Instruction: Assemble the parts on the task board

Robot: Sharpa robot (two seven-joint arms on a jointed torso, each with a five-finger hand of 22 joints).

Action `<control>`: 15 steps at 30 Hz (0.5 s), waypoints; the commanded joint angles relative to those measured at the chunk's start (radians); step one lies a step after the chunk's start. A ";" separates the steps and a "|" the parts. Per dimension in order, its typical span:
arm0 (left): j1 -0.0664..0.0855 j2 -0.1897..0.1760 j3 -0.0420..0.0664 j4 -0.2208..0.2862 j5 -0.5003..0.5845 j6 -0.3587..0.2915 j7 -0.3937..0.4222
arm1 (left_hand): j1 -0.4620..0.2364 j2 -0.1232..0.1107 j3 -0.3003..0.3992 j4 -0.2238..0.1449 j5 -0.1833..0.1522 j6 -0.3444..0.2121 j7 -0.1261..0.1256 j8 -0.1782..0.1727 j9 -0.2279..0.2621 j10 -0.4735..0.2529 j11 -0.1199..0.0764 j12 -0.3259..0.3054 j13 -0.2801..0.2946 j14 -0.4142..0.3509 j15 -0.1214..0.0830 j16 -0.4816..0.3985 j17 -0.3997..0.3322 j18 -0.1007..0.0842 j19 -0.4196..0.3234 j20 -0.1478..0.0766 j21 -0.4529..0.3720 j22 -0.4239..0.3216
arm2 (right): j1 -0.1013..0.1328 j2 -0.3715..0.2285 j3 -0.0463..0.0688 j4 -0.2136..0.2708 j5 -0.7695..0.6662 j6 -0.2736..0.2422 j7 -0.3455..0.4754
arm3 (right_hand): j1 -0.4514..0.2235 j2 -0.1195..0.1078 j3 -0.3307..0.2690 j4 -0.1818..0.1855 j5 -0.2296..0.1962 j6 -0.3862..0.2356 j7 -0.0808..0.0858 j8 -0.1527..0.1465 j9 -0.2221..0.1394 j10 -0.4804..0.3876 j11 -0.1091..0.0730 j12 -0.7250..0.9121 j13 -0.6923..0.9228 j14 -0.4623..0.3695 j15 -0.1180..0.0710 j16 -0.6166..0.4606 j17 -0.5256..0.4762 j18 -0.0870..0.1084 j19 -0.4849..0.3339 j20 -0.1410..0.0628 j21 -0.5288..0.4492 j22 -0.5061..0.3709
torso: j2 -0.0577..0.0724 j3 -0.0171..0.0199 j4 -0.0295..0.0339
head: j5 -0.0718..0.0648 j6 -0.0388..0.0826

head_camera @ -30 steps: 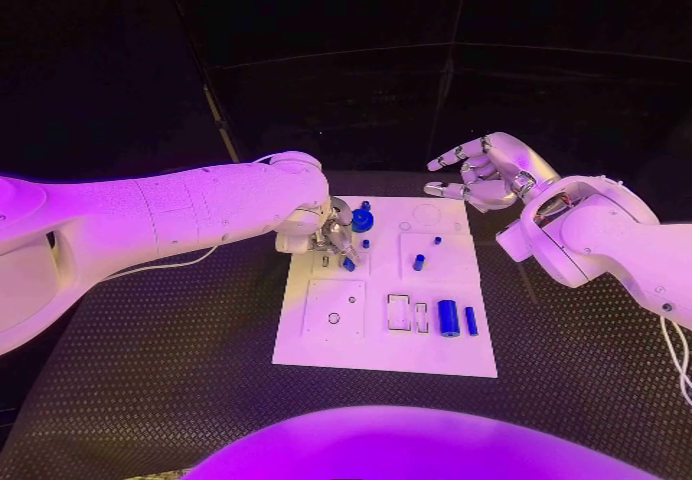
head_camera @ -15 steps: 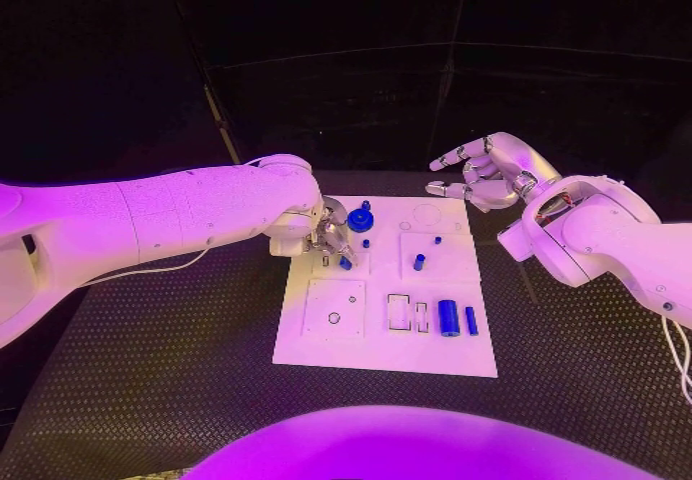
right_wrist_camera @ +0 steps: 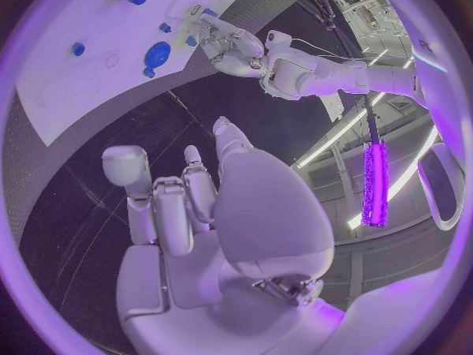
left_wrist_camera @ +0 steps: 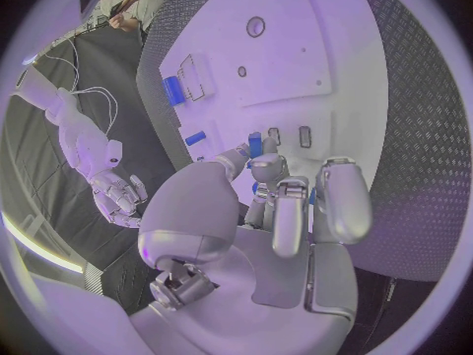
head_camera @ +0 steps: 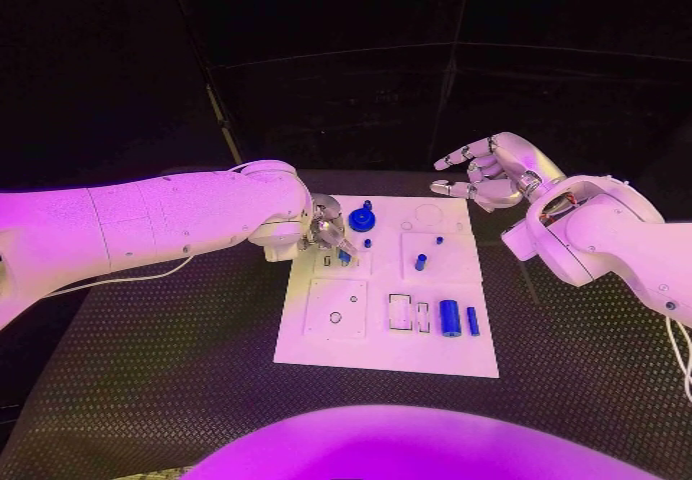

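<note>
The white task board [head_camera: 387,345] lies in the middle of the table. My left hand [head_camera: 329,228] hovers over its far left part, fingertips [left_wrist_camera: 266,162] pointing down, pinching a small blue part [head_camera: 345,257] beside two small slots [left_wrist_camera: 303,136]. Just past that hand stands a round blue part [head_camera: 362,217]. Short blue pegs [head_camera: 418,262] stand in the far right panel. A thick blue cylinder [head_camera: 449,317] and a thin blue one [head_camera: 472,320] lie at the near right. My right hand [head_camera: 490,172] is raised beyond the board's far right corner, fingers apart, holding nothing.
Black textured table [head_camera: 173,360] surrounds the board on all sides. The near left panel [head_camera: 336,305] of the board has a small round hole. In the right wrist view the board [right_wrist_camera: 59,71] and my left hand [right_wrist_camera: 229,43] lie far off.
My left hand has drawn slightly toward the board's left edge with the small blue part. The right hand has barely shifted.
</note>
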 commanded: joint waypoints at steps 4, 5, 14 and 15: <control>-0.004 -0.001 0.000 0.005 -0.062 -0.085 0.011 | -0.005 -0.004 0.177 -0.164 0.003 -0.003 -0.007 0.009 0.005 0.011 -0.002 0.008 0.002 0.103 -0.003 0.003 0.259 -0.001 0.003 -0.004 0.002 0.003 | 0.002 0.003 0.001 -0.001 0.006 0.005 0.006 | -0.008 -0.001 -0.004 0.003 0.004 -0.006 -0.002 0.002 -0.001 -0.004 -0.001 -0.005 -0.001 0.076 -0.010 -0.007 0.149 0.016 -0.007 0.000 -0.006 -0.001 | 0.001 -0.0004 -0.0029 | -0.001 -0.001; -0.005 0.000 0.000 0.003 -0.065 -0.085 0.010 | -0.005 -0.005 0.178 -0.164 0.003 -0.003 -0.007 0.009 0.005 0.011 -0.002 0.008 0.002 0.103 -0.003 0.003 0.259 -0.001 0.003 -0.004 0.002 0.003 | 0.002 0.004 0.001 -0.001 0.006 0.005 0.006 | -0.008 -0.001 -0.004 0.003 0.004 -0.006 -0.002 0.002 -0.001 -0.004 -0.001 -0.005 -0.001 0.076 -0.010 -0.007 0.149 0.016 -0.007 0.000 -0.006 -0.001 | 0.000 -0.0003 -0.0031 | -0.001 -0.001; -0.015 0.019 -0.001 -0.027 -0.073 -0.073 0.005 | -0.012 -0.006 0.186 -0.160 0.003 -0.003 -0.007 0.012 0.008 0.012 -0.002 0.008 0.001 0.102 -0.003 0.003 0.258 -0.001 0.004 -0.004 0.002 0.004 | 0.002 0.008 0.001 -0.004 0.006 0.007 0.007 | -0.011 0.000 -0.006 0.006 0.005 -0.006 -0.002 0.003 -0.002 -0.003 -0.001 -0.004 0.000 0.076 -0.010 -0.007 0.149 0.015 -0.007 0.000 -0.007 -0.001 | 0.002 -0.0013 -0.0018 | -0.001 -0.003; -0.016 0.022 -0.001 -0.031 -0.073 -0.072 0.005 | -0.013 -0.007 0.188 -0.159 0.003 -0.003 -0.007 0.013 0.008 0.012 -0.002 0.008 0.001 0.102 -0.003 0.003 0.258 -0.002 0.004 -0.004 0.002 0.005 | 0.002 0.008 0.001 -0.005 0.006 0.007 0.007 | -0.011 0.000 -0.006 0.006 0.005 -0.006 -0.002 0.003 -0.002 -0.003 -0.001 -0.004 0.000 0.076 -0.010 -0.007 0.149 0.015 -0.007 0.000 -0.007 -0.001 | 0.001 -0.0009 -0.0020 | 0.000 -0.004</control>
